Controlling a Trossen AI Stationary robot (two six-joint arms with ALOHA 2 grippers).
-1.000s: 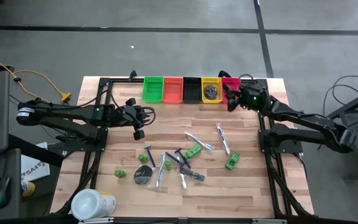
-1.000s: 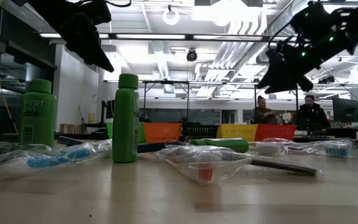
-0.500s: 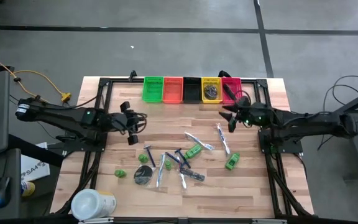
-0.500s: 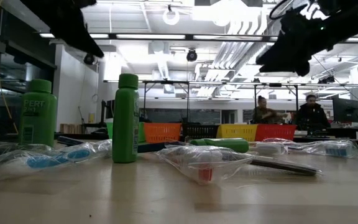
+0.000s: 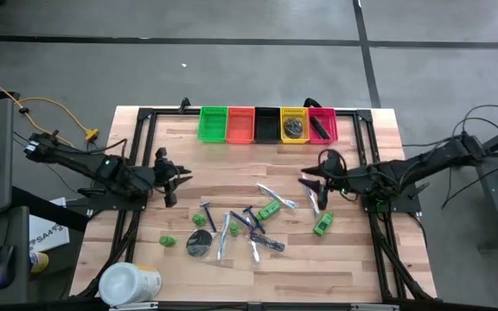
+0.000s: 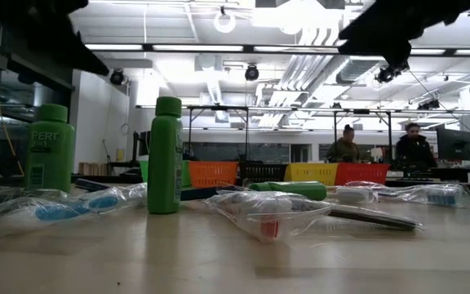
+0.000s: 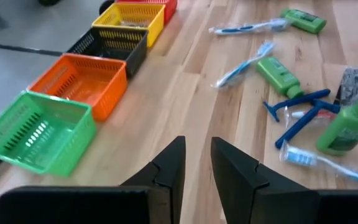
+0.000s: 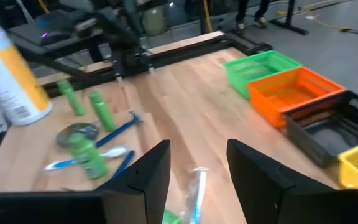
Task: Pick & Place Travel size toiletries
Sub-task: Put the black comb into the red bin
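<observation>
Yellow bin [image 5: 295,126] contents too small

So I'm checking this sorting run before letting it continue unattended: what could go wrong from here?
1. The right gripper, empty with fingers apart, is over the bagged toothbrushes; the loose wrap may slip from a pinch.
2. Razors and toothbrushes overlap mid-table, so one grab could drag neighbours.
3. The upright green bottle could topple if bumped.
The left gripper waits, nearly closed and empty.

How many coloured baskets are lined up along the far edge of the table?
5, in one row along the far edge: green basket at the left end, then orange basket, black basket, yellow basket and red basket at the right end.
</observation>
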